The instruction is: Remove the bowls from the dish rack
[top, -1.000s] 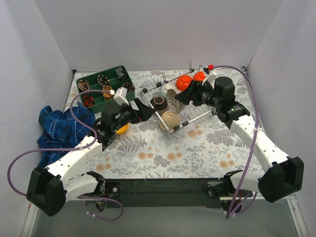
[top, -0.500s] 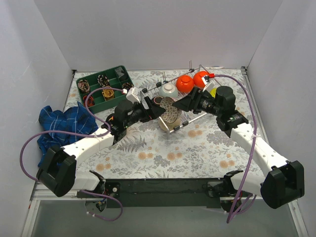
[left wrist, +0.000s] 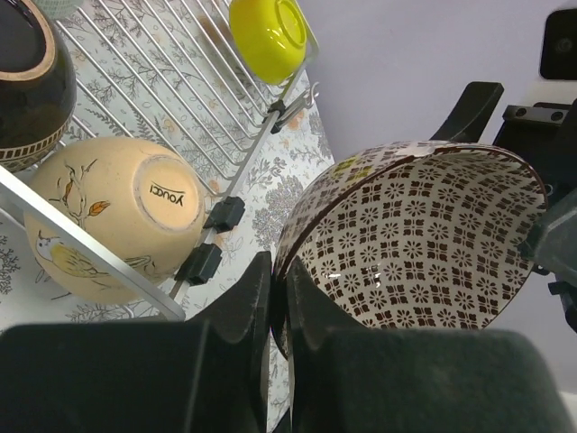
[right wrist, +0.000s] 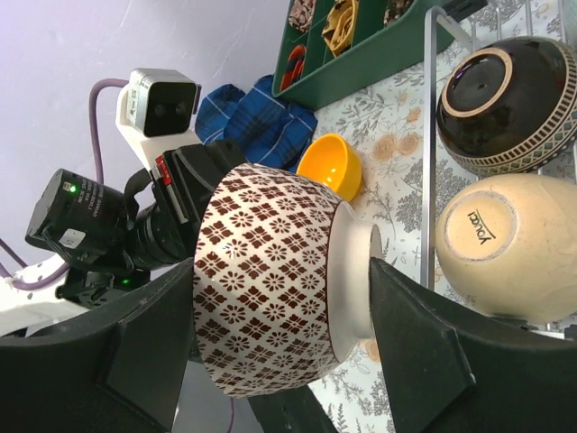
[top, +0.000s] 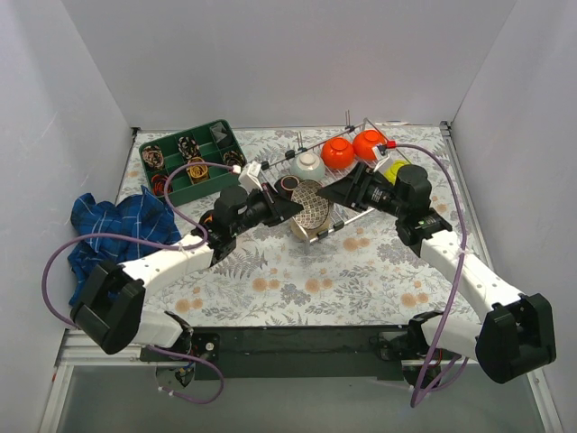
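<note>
The white lattice-patterned bowl hangs on its side just over the near edge of the dish rack. My left gripper is shut on its rim. My right gripper is shut on the same bowl, one finger at the rim and one on the foot. In the rack are two red-orange bowls, a pale grey-green bowl, a dark brown bowl, a beige bowl and a lime green bowl. An orange-yellow bowl sits upright on the table.
A dark green divided tray with small patterned items stands at the back left. A crumpled blue checked cloth lies at the left edge. White walls close in the table on three sides.
My left arm has swung right to the lattice bowl and its gripper has shut on the rim. My right gripper has brought that bowl a little forward over the rack.
</note>
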Tool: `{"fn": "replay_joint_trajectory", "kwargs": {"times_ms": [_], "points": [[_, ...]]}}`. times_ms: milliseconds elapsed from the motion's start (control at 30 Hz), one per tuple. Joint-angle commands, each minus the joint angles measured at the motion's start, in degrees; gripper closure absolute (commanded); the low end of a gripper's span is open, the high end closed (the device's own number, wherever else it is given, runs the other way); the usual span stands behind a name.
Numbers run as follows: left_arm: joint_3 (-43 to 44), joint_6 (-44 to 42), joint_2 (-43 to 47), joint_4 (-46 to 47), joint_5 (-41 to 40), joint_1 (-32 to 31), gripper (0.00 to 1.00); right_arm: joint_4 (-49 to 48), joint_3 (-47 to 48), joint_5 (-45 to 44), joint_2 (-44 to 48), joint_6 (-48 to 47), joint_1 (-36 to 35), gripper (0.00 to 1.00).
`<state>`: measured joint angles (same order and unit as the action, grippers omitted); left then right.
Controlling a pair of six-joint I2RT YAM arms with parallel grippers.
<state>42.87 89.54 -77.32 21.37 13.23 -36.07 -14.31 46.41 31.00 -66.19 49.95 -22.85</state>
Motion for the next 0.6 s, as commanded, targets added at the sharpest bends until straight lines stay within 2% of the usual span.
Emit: {"fn": "replay_joint_trajectory", "kwargs": {"times_ms": [0, 67, 100, 167, 200, 267, 300, 333, 433, 467, 500, 567], "points": [[-1.9, 0.4, 5.0, -0.3, -3.6, 0.2, 1.0, -5.9, -0.7, 3.3, 2.7, 0.0, -0.4, 0.88], [-2.4, -1.6, 8.0, -2.0, -6.1, 0.2, 1.0, -5.8, -1.3, 4.1, 3.3, -1.1, -0.4, 0.7], [-2.3, -2.4, 9.2, -4.5, -7.0, 0.3, 1.0, -5.6, -2.1, 4.2, 3.5, -1.3, -0.3, 0.54], [-2.0, -4.2, 12.3, -7.7, -10.0, 0.2, 1.0, -4.6, -2.6, 4.3, 4.2, -2.3, -0.3, 0.41], [-1.7, -4.7, 13.2, -11.4, -11.2, 0.3, 1.0, -3.8, -2.6, 4.2, 4.5, -4.1, -0.3, 0.28], [-1.0, -6.0, 15.1, -15.9, -15.8, 0.2, 1.0, 0.1, -2.2, 2.6, 5.5, -6.8, -0.2, 0.2], [0.1, -6.4, 16.6, -21.0, -17.3, 0.3, 1.0, 1.7, -1.9, 1.6, 5.9, -10.0, -0.1, 0.13], [0.7, -6.7, 17.3, -24.6, -18.5, 0.2, 1.0, 6.1, -0.9, -0.7, 6.3, -12.2, 0.1, 0.11], [2.6, -7.0, 19.6, -36.1, -22.4, 0.5, 1.0, 14.5, 1.7, -8.3, 7.3, -21.3, 0.1, 0.07], [2.8, -6.7, 20.1, -38.8, -23.1, 0.5, 1.0, 20.9, 3.3, -10.2, 7.6, -23.1, 0.1, 0.06], [2.8, -6.2, 20.7, -43.6, -23.8, 0.5, 1.0, 22.4, 3.6, -11.9, 7.7, -25.0, 0.1, 0.05], [2.1, -5.7, 22.1, -47.2, -24.1, 0.5, 1.0, 24.9, 3.2, -15.6, 9.3, -28.6, 0.2, 0.05]]}}
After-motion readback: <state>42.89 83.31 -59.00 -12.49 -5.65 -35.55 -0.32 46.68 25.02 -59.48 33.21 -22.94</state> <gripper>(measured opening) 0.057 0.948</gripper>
